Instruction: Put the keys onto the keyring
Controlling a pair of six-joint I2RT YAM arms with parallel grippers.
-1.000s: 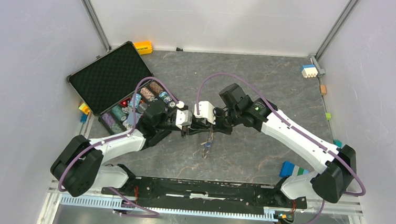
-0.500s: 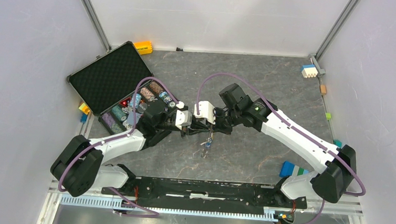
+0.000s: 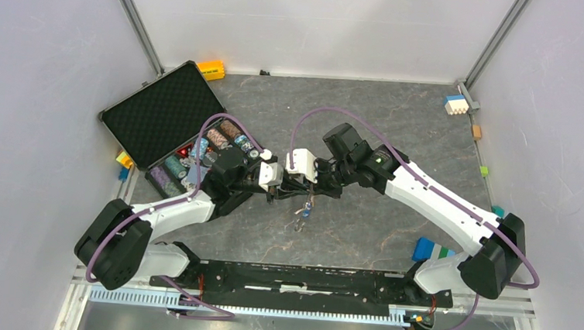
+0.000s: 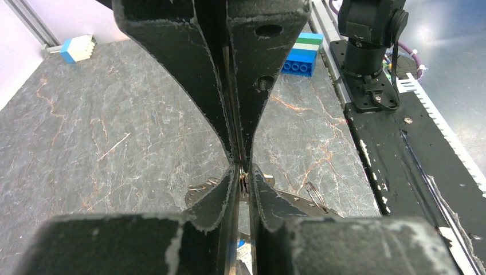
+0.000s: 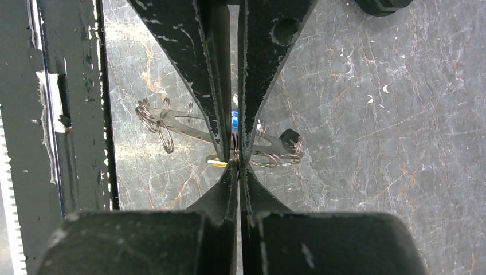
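A grey, marble-patterned surface [image 3: 385, 125] lies between pale walls. Above its middle, the two arms meet tip to tip. The left gripper [image 4: 243, 179] has its jaws pressed shut on thin silver wire of the keyring [image 5: 275, 156], and the right gripper [image 5: 238, 171] pinches the same spot, jaws closed. A blue key [image 3: 307, 208] and a yellow key [image 5: 214, 162] hang by the pinch. Since a second ago the dangling bundle has stayed at about the same height while both grips hold, so threading looks unfinished
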